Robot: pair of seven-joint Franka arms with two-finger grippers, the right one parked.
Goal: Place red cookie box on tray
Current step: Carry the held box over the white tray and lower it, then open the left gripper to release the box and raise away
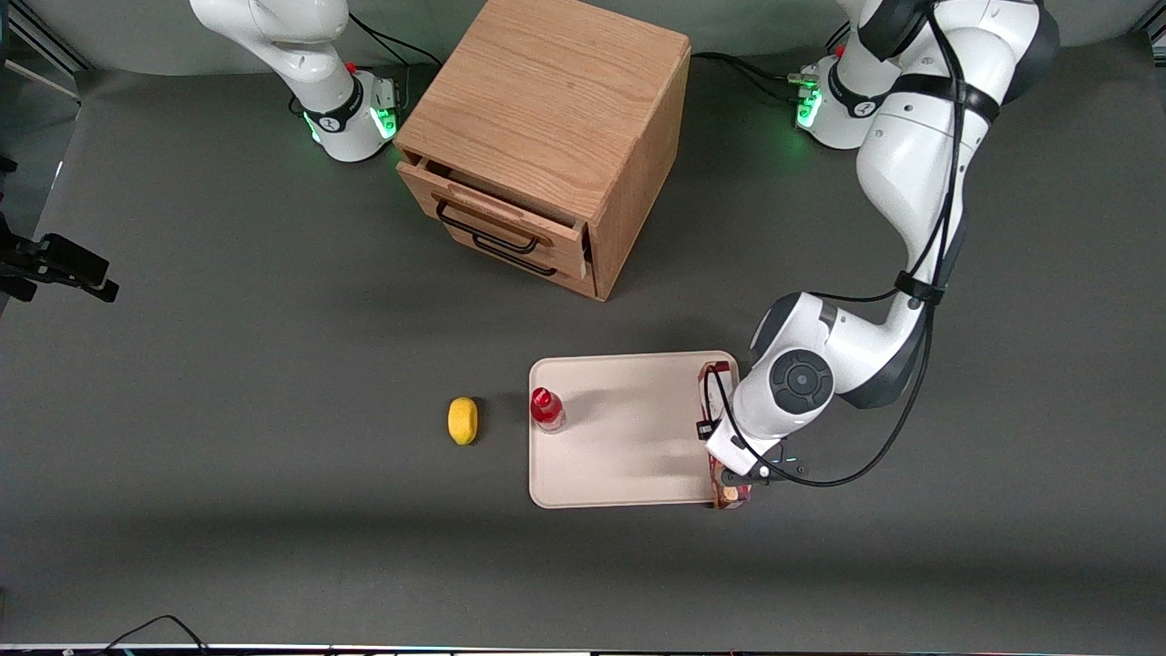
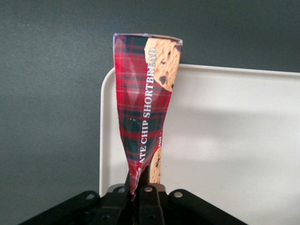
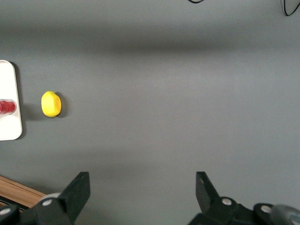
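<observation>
The left arm's hand (image 2: 139, 187) is pinched on the red cookie box (image 2: 143, 103), its two fingers pressed together on one squeezed end of the carton so that the plaid cardboard creases there. In the front view the red cookie box (image 1: 720, 428) lies lengthwise along the tray's (image 1: 629, 456) short edge at the working arm's end, partly hidden under the arm's wrist; one end shows by the tray corner farther from the camera and the other pokes out past the nearer corner. Whether the box touches the tray cannot be told. A small red-capped bottle (image 1: 547, 409) stands upright on the tray at the edge toward the parked arm, well apart from the box, with bare tray between them. A yellow lemon (image 1: 463, 420) lies on the grey surface (image 1: 228, 456) just beside that edge. A wooden drawer cabinet (image 1: 547, 137) stands farther from the camera than the tray, its upper drawer slightly open.
</observation>
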